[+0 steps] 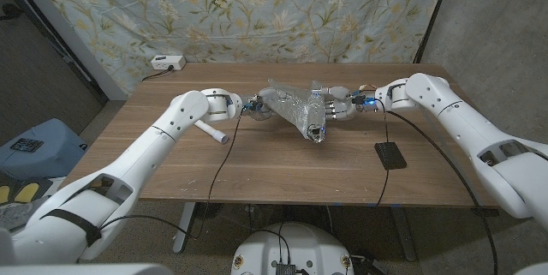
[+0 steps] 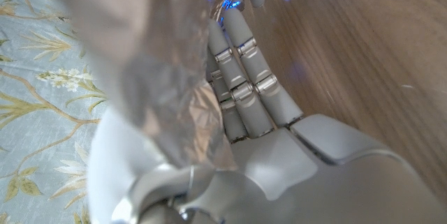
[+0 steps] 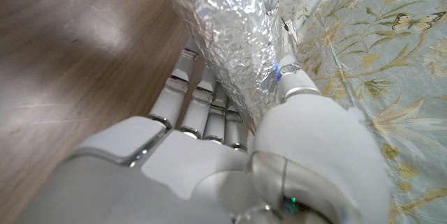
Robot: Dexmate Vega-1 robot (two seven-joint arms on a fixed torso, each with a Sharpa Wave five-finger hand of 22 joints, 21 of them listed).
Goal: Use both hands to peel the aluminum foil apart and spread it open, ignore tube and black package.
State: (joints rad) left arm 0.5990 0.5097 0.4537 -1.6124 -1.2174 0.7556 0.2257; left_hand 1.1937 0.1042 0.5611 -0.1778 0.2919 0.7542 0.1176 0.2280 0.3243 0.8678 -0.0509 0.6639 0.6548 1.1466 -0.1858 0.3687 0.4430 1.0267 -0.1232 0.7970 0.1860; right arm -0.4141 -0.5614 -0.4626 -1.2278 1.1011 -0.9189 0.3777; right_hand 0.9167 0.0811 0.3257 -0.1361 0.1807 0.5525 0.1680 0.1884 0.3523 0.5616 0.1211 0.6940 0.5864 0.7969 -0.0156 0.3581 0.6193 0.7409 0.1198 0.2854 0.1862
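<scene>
Now mid-peel: aluminum foil (image 1: 295, 109) is held up above the table (image 1: 257, 164) centre, crumpled, betw. both hands. Left hand (image 1: 254, 104) pinches one end, thumb vs fingers (image 2: 241, 91) w/ foil between; right hand (image 1: 340, 104) grips the foil roll, fingers (image 3: 202, 102) round it. Foil is only partly opened, still partly on its roll w/ the open end pointing to the front. Next prob. calls for pulling the hands apart gently, else it may tear. Tube (image 1: 211, 131) and black package (image 1: 390, 155) lie off to the sides, well apart.

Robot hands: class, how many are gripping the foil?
2. The left hand grips the foil at its left end; the right hand grips its right side.
</scene>
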